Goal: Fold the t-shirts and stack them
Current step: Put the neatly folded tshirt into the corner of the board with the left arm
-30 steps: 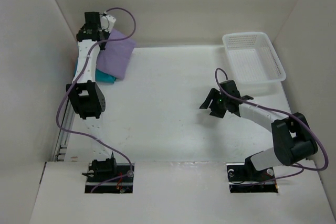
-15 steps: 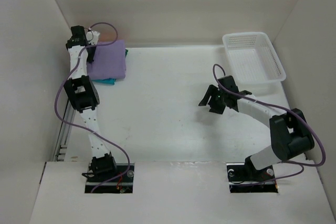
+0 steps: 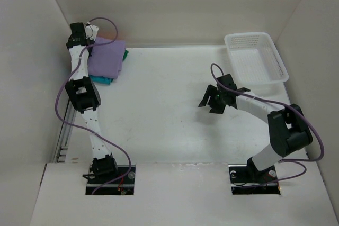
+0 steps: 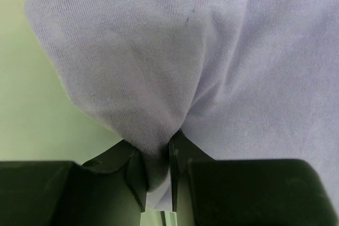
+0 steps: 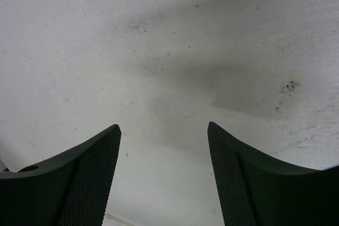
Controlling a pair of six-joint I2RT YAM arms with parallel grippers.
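The lavender t-shirt (image 3: 106, 57) lies folded on top of a stack in the far left corner. A teal t-shirt (image 3: 104, 81) peeks out at the stack's near edge and a dark green t-shirt (image 3: 125, 54) at its right edge. The orange one is hidden. My left gripper (image 3: 79, 35) is at the stack's far left end, shut on a pinched fold of the lavender t-shirt (image 4: 159, 67), which fills the left wrist view; the left gripper (image 4: 157, 152) shows its jaws closed on the cloth. My right gripper (image 3: 212, 102) hangs open and empty above bare table; the right gripper (image 5: 164, 130) holds nothing.
A white lattice basket (image 3: 229, 39) stands at the far right, empty, just beyond the right arm. Walls close in the left, back and right sides. The left arm stretches along the left wall.
My left gripper has carried the lavender t-shirt left and down, so it now lies squarer over the stack. My right gripper has drifted slightly left and away.
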